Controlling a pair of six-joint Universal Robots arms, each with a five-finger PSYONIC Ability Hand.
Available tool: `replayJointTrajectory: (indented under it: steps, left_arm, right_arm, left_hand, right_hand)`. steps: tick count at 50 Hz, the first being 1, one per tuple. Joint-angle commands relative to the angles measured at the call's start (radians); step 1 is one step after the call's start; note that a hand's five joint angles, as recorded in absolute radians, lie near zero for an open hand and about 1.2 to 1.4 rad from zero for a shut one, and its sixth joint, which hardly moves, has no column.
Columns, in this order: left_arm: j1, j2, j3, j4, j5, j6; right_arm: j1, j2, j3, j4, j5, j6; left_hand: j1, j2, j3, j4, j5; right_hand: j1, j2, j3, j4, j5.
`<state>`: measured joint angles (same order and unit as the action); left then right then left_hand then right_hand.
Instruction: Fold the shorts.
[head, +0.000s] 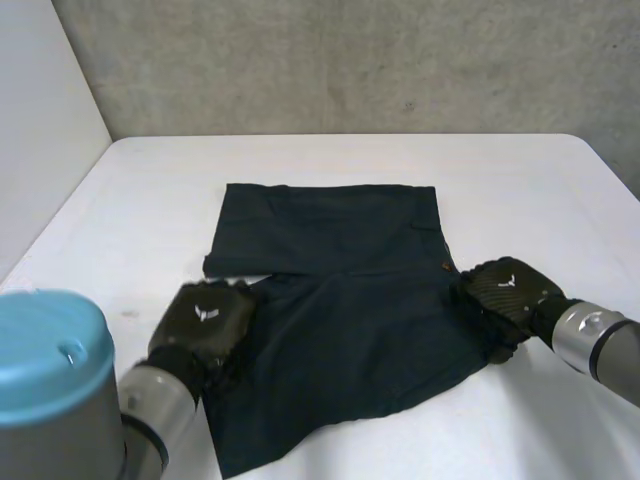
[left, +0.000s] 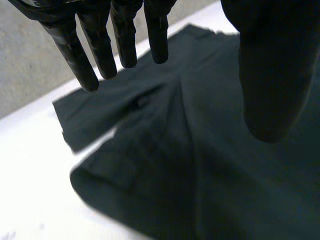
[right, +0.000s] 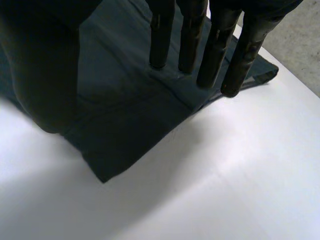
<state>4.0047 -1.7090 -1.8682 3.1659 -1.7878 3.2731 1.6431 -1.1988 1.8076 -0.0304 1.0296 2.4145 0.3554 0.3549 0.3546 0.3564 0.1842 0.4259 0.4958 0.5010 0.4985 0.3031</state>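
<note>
- Head view: we see the left hand (head: 205, 320) hovering palm down at the left edge of the shorts (head: 340, 310), its arm coming in from the near-left corner of the table (head: 150, 200).
- The right hand (head: 505, 290) sits palm down at the right edge of the shorts, its forearm reaching in from the table's right edge.
- The shorts are dark and spread flat mid-table. One straight edge faces the far edge, and a slanted hem runs toward the near edge.
- Left wrist view: we note fingers (left: 100, 45) straight and apart, the thumb set off to one side, nothing clamped. Below the palm the cloth is dark with soft creases and a turned-up side edge, with white table beside it.
- Right wrist view: fingers (right: 215, 50) are straight and slightly apart, gripping nothing. A corner of the shorts lies under the palm, with bare table beyond the fingertips.
</note>
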Motion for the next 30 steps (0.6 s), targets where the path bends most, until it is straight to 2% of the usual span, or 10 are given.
replayJointTrajectory:
  steps: [1,6,9,12,13,14,19,30]
  left_arm:
    - [-0.068,-0.049,-0.032,-0.001,-0.107,-0.021]
    - [-0.108,-0.075,-0.031,-0.003,-0.110,-0.059]
    - [-0.115,-0.083,-0.032,-0.001,-0.110,-0.065]
    - [-0.118,-0.106,-0.032,-0.003,-0.110,-0.067]
    - [-0.118,-0.112,-0.032,-0.004,-0.110,-0.067]
    - [-0.118,-0.122,-0.032,-0.006,-0.110,-0.067]
    - [-0.127,-0.136,-0.032,-0.012,-0.111,-0.069]
    - [-0.147,-0.136,-0.032,-0.021,-0.114,-0.069]
  right_arm:
    - [-0.022,0.004,0.065,-0.091,-0.022,-0.009]
    - [-0.022,0.005,0.078,-0.097,-0.039,-0.017]
    - [-0.022,0.005,0.078,-0.100,-0.049,-0.021]
    - [-0.023,0.007,0.079,-0.117,-0.069,-0.021]
    - [-0.023,0.007,0.079,-0.121,-0.075,-0.021]
    - [-0.025,0.007,0.081,-0.129,-0.086,-0.021]
    - [-0.029,0.004,0.084,-0.132,-0.106,-0.012]
    - [-0.028,-0.015,0.101,-0.129,-0.092,-0.002]
  left_hand:
    - [0.113,0.114,0.114,0.112,0.110]
    - [0.166,0.167,0.167,0.165,0.163]
    - [0.187,0.187,0.188,0.186,0.184]
    - [0.216,0.217,0.217,0.215,0.213]
    - [0.216,0.217,0.217,0.215,0.213]
    - [0.219,0.220,0.220,0.218,0.216]
    - [0.234,0.234,0.235,0.233,0.231]
    - [0.237,0.237,0.238,0.236,0.234]
  right_hand:
    - [0.217,0.147,0.142,0.144,0.165]
    - [0.228,0.159,0.153,0.156,0.177]
    - [0.340,0.270,0.265,0.267,0.288]
    - [0.612,0.542,0.537,0.540,0.560]
    - [0.738,0.668,0.663,0.666,0.686]
    - [0.968,0.898,0.893,0.895,0.916]
    - [0.970,0.901,0.895,0.898,0.919]
    - [0.970,0.901,0.895,0.898,0.919]
